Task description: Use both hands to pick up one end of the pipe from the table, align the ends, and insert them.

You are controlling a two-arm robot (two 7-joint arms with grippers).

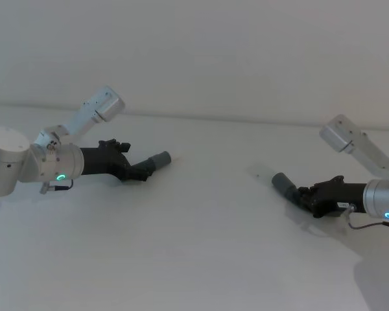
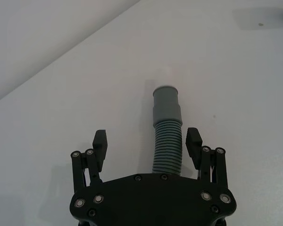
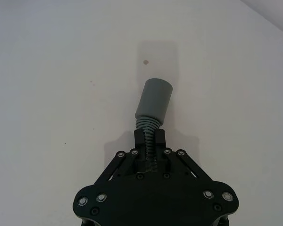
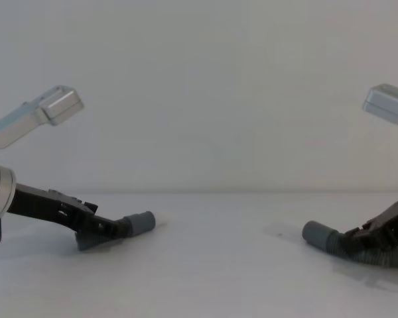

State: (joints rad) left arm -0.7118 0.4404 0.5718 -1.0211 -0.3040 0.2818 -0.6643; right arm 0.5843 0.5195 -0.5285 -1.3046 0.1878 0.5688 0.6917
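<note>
White matte table (image 1: 194, 259), white wall (image 1: 194, 52) behind

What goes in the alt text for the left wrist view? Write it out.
The left gripper, its black fingers open, straddles a grey ribbed pipe, with the white table beneath. The pipe's smooth cuff points away from the gripper.
</note>
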